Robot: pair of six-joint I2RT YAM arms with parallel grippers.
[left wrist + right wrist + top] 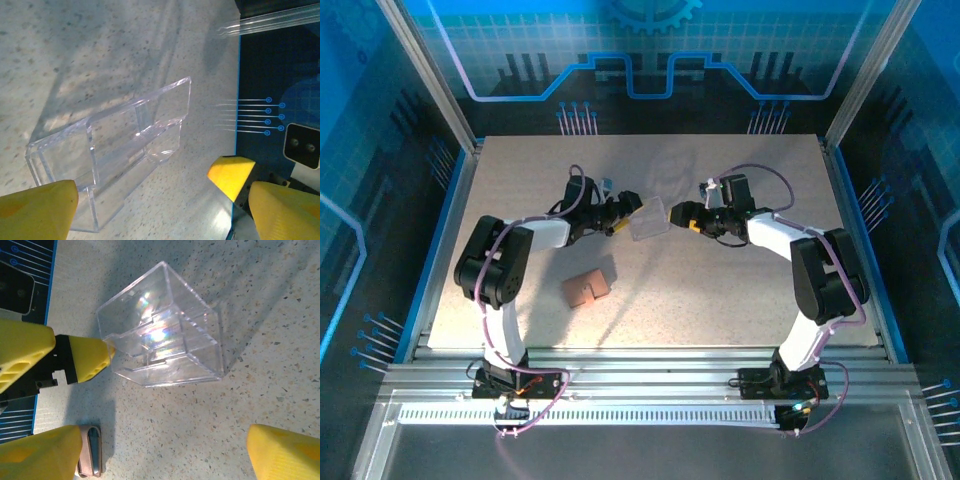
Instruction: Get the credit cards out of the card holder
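Note:
The tan-brown card holder lies folded on the table, near the left arm and apart from both grippers. Its edge also peeks out at the lower left of the right wrist view, card holder, beside my right gripper's left finger. The credit cards are hidden. My left gripper stands open just left of a clear plastic tray, with nothing between its fingers. My right gripper stands open just right of that tray, its fingers empty over bare table.
The clear tray is empty and stands between the two grippers; seen from the right wrist, the tray has a left finger at its corner. Blue rails border the speckled table.

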